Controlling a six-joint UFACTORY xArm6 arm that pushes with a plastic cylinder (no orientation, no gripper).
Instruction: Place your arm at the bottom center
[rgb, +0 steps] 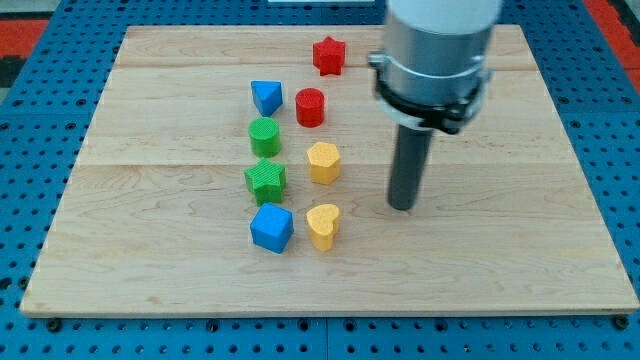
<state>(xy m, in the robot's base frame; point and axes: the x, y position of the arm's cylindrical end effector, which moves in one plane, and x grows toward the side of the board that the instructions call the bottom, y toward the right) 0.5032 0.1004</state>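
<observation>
my tip (402, 207) bare, touching no block, right of centre | yellow heart (322, 225) to its lower left | wooden board (150, 270) bottom centre not yet reached

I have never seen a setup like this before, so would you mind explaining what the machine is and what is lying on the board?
This is a single camera view looking down at a slant on a wooden board that rests on a blue pegboard. The grey cylinder at the view's top is the end of my robot arm. It has no fingers and holds nothing; it ends in a dark rod, and my tip touches the board to push blocks.

Eight small blocks lie to the view's left of my tip, none touching it. One column: blue triangular block, green cylinder, green star, blue cube. Next column: red star, red cylinder, yellow hexagonal block, yellow heart.

The yellow heart is nearest to my tip.
</observation>
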